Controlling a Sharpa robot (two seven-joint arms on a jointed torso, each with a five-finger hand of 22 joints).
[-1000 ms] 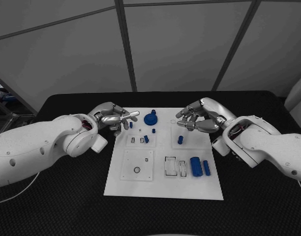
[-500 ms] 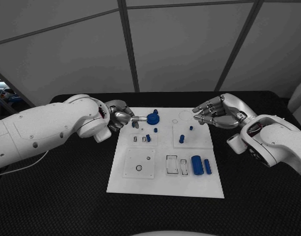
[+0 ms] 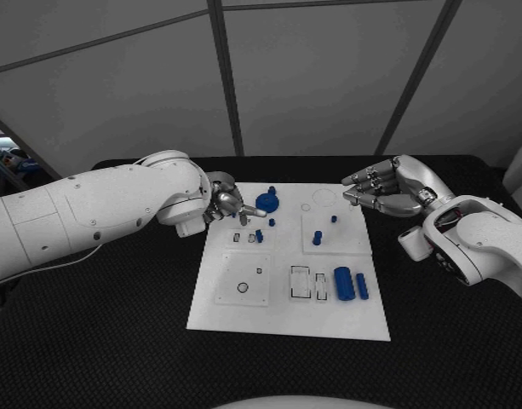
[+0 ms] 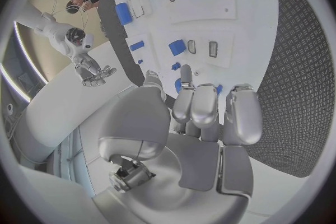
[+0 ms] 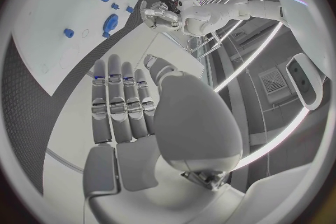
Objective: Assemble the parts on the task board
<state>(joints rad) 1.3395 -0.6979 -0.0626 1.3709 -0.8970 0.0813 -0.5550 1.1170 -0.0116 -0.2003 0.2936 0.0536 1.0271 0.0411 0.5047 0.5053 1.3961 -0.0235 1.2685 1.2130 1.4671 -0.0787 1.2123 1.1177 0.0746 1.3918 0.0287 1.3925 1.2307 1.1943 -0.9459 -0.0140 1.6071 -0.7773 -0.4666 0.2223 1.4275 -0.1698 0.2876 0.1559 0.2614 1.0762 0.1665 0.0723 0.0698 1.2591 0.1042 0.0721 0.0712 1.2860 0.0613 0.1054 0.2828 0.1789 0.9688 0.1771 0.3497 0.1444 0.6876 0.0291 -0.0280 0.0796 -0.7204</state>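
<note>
With several blue parts [image 3: 344,284] lying loose on the task board [image 3: 288,319], assembly is looking barely begun, the left hand [image 3: 230,204] and right hand [image 3: 381,189] both hovering empty, fingers curled.

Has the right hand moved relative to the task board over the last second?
Yes. The right hand has drawn back outward, off the task board's far right corner to the table beyond it.

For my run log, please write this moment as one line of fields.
left hand: at round blue part, grip unclear | right hand: holds nothing, beside board's far right corner | task board: two blue cylinders lying at near right
</note>
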